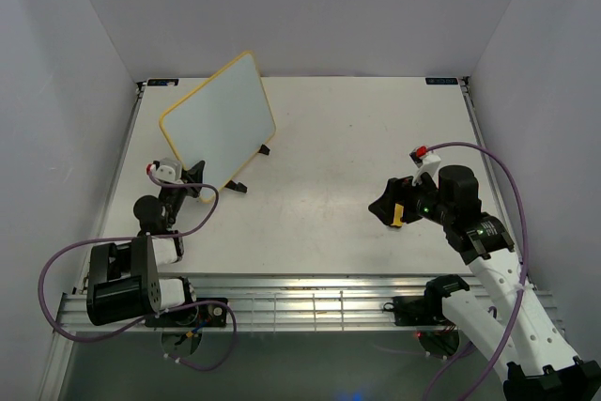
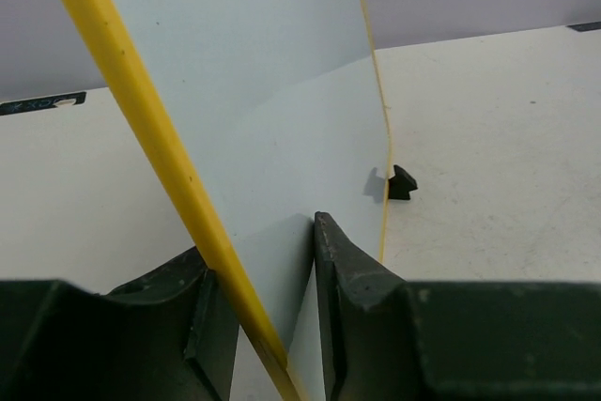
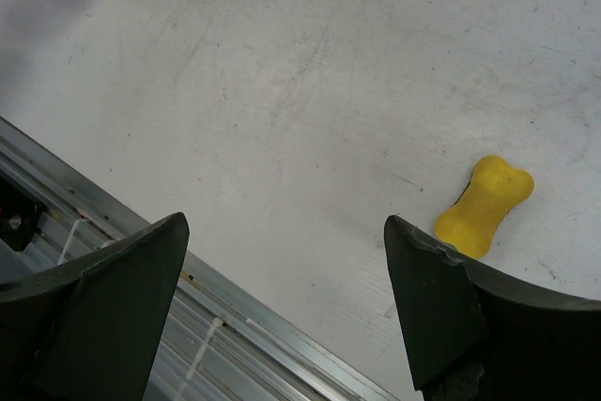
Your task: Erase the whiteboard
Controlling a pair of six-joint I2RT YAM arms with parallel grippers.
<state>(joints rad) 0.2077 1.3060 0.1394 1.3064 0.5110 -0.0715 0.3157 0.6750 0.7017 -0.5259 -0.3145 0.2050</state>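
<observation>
Across most of the top view, a white table (image 1: 376, 129), closed in by pale walls (image 1: 310, 7). In its upper left part, the whiteboard (image 1: 221, 110): yellow-framed, rounded at the corners, propped at a tilt on its small stand, face plain white. Same whiteboard (image 2: 263, 91) filling the upper left of the left wrist view, yellow edge running down to the bottom centre, with one black foot (image 2: 402, 182) on the table beyond it at centre right. At the board's lower left corner in the top view, the left gripper (image 1: 188, 178). In its own camera, that left gripper (image 2: 263, 260) straddling the frame, a finger on either side of the board and close against it. Pinching or just clear: cannot tell. At centre right of the top view, well apart from the board, the right gripper (image 1: 388, 208), spread wide over bare table with nothing between the fingers. In the lower right of the right wrist view, a small yellow bone-shaped eraser (image 3: 484, 206) lying on the table, just beside the right-hand finger.
</observation>
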